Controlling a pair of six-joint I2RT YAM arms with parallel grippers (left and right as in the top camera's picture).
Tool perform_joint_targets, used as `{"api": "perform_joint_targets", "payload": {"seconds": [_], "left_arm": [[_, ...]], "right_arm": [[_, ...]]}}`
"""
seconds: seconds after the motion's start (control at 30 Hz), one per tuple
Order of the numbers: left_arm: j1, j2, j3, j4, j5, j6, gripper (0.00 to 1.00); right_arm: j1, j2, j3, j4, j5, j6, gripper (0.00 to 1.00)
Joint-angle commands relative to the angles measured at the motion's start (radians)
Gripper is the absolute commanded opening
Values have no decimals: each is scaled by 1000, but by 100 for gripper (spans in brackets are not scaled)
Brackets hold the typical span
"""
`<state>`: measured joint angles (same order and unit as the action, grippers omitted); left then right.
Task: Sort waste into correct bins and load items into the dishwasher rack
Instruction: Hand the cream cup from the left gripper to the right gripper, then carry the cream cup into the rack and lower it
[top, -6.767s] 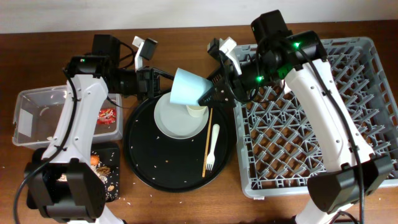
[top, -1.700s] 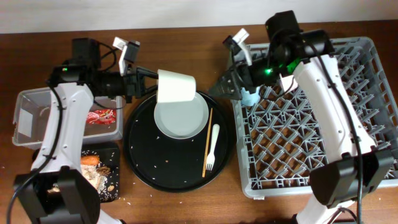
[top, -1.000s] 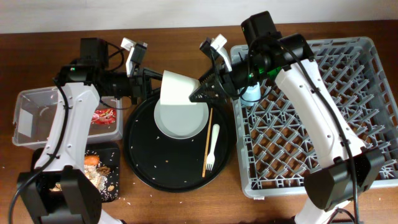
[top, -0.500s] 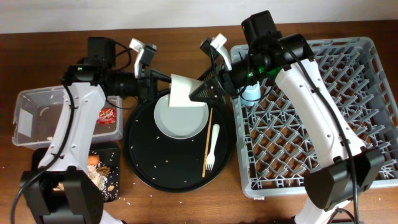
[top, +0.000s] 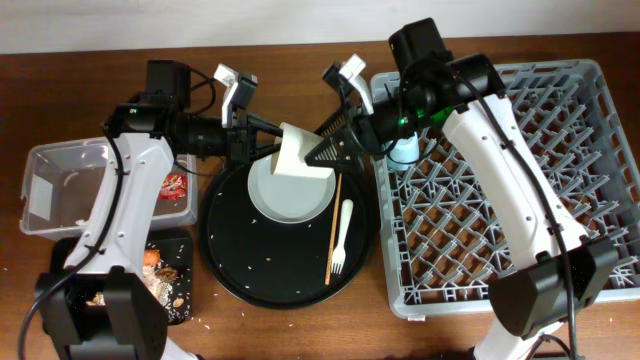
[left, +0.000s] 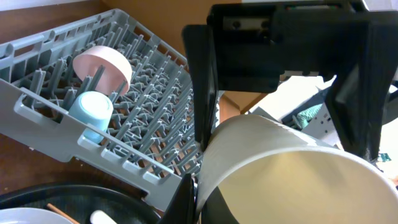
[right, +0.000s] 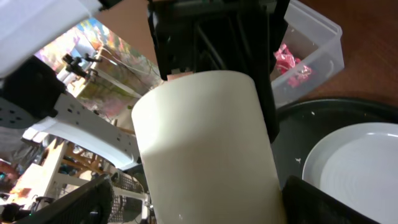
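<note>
One brown wooden table (top: 300, 45), pale wall (top: 200, 12)

Cream cup (top: 292, 152) — tilted, held in left claw (top: 268, 141) above pale plate (top: 290, 197).

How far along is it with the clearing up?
Done: the light blue cup and pinkish bowl sit in the rack, the red wrapper in the clear tub, food scraps in the black tray. In hand: the left gripper holds the cream cup, the right gripper open beside it. Left: plate, fork and chopsticks on the round tray.
</note>
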<state>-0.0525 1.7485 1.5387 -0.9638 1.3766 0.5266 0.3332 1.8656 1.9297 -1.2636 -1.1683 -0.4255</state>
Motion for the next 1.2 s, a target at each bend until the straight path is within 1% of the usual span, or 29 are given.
{"api": "perform_joint_targets", "payload": {"seconds": [0.0, 0.13, 0.33, 0.47, 0.53, 0.63, 0.67, 0.7, 0.73, 0.77, 0.8, 0.83, 0.9, 0.93, 1.0, 1.03, 1.1, 1.17], "left_arm": [[14, 6, -1, 23, -34, -17, 0], [80, 6, -1, 35, 76, -17, 0], [96, 6, -1, 23, 76, -22, 0], [97, 6, -1, -55, 108, -43, 0], [97, 6, -1, -99, 152, -48, 0], [96, 6, -1, -101, 147, -55, 0], [96, 6, -1, -101, 147, -55, 0], [96, 6, -1, -101, 146, -55, 0], [96, 6, -1, -105, 146, -55, 0], [96, 6, -1, -119, 124, -55, 0], [96, 6, -1, -137, 70, -55, 0], [96, 6, -1, -150, 47, -54, 0], [96, 6, -1, -153, 48, -55, 0], [93, 6, -1, -153, 48, -54, 0], [82, 6, -1, -152, 47, -54, 0], [78, 6, -1, -152, 47, -54, 0], [77, 6, -1, -152, 36, -54, 1], [75, 6, -1, -161, -10, -54, 11]], "right_arm": [[42, -10, 4, -42, 30, 7, 90], [43, -10, 4, -66, 29, 6, 88], [87, -10, 4, -9, 28, 7, 89], [86, -10, 4, 26, 32, 6, 90], [85, -10, 4, 27, 83, 6, 95], [85, -10, 4, 36, 80, 7, 96], [87, -10, 4, 42, 77, 7, 94], [86, -10, 4, 51, 60, 6, 88], [86, -10, 4, 74, 34, 7, 79], [86, -10, 4, 93, 11, 7, 76], [86, -10, 4, 107, -8, 7, 76], [86, -10, 4, 113, -10, 7, 76], [86, -10, 4, 124, -16, 7, 77], [86, -10, 4, 128, -31, 7, 75], [86, -10, 4, 131, -36, 7, 54], [86, -10, 4, 131, -36, 7, 47], [86, -10, 4, 131, -36, 7, 46], [85, -10, 4, 135, -36, 7, 46]]}}
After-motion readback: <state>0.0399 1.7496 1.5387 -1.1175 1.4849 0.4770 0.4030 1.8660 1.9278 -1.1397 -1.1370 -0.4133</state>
